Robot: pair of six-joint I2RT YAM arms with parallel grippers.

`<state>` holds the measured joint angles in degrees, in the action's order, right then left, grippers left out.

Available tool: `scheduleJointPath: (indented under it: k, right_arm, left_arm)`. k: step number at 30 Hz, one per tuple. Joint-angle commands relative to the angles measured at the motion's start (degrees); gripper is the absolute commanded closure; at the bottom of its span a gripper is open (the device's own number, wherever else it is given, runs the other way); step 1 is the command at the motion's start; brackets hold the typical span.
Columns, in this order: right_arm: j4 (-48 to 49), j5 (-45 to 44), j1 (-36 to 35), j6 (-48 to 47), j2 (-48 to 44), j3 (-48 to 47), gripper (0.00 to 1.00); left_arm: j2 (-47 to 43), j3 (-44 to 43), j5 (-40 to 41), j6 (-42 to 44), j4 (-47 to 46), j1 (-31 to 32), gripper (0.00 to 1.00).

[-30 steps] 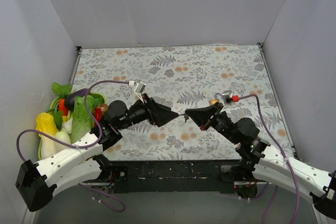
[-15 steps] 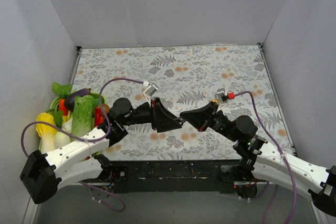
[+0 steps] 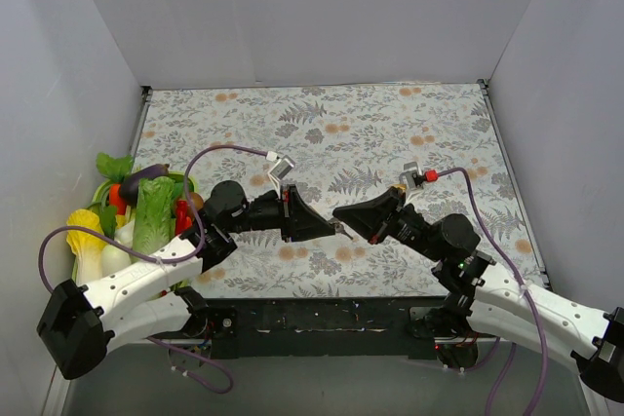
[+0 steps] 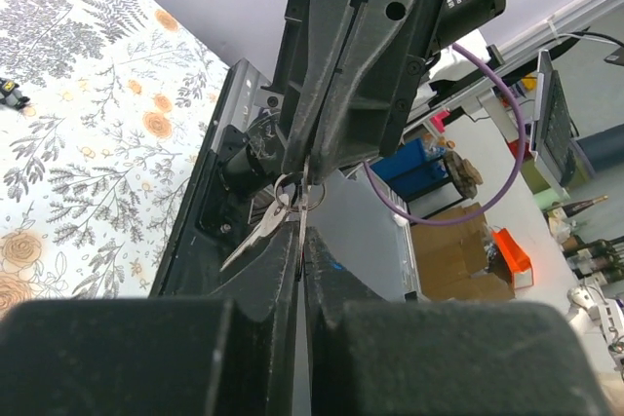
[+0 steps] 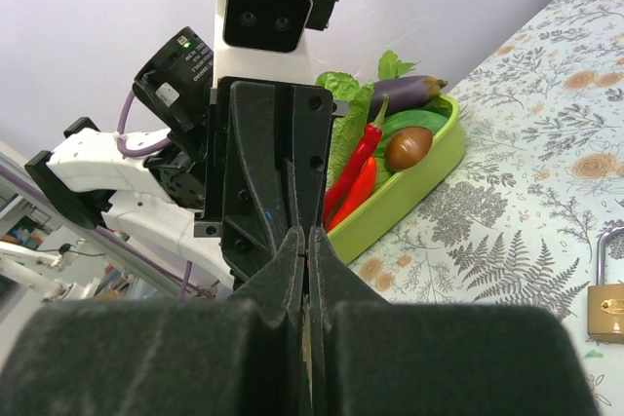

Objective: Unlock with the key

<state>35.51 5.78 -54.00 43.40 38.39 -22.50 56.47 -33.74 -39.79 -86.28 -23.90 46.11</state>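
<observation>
In the middle of the top view my left gripper (image 3: 331,229) and right gripper (image 3: 338,212) meet tip to tip above the table. Between them hangs a small bunch of keys on a ring (image 4: 298,191). The left gripper (image 4: 302,241) is shut on one thin silver key (image 4: 303,223) of the bunch. A second key (image 4: 252,233) dangles loose beside it. The right gripper (image 4: 302,167) is shut on the top of the bunch, and a thin sliver shows between its fingers (image 5: 327,270). A brass padlock (image 5: 606,301) lies on the flowered cloth, apart from both grippers.
A green tray (image 3: 97,187) of toy vegetables stands at the table's left edge and shows behind the left arm in the right wrist view as the tray (image 5: 419,182). Grey walls close the table on three sides. Purple cables loop from both wrists.
My left gripper has moved right to meet the right gripper and has gone from open to shut on a key. The right arm has shifted slightly left.
</observation>
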Motion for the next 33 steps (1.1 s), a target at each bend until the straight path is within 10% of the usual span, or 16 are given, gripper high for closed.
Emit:
scheduleJointPath:
  k: [1,17,26,33]
  right_arm:
    - [2.4,1.2,0.8,0.6,0.9,-0.4,0.99]
    - [-11.2,8.6,7.6,0.4,-2.2,-0.6,0.94]
    - [-9.9,22.4,12.2,-0.9,0.1,-1.1,0.52]
    - [-3.8,30.9,12.2,-1.7,3.2,-0.3,0.46]
  left_arm:
    - [-1.6,-2.1,0.6,2.4,2.6,0.1,1.00]
    - [0.6,-15.4,-1.4,20.9,36.4,-0.8,1.00]
    - [5.1,-23.1,-7.9,29.2,50.2,-0.8,1.00]
    - [8.7,-28.3,-12.1,34.9,59.7,-0.8,1.00]
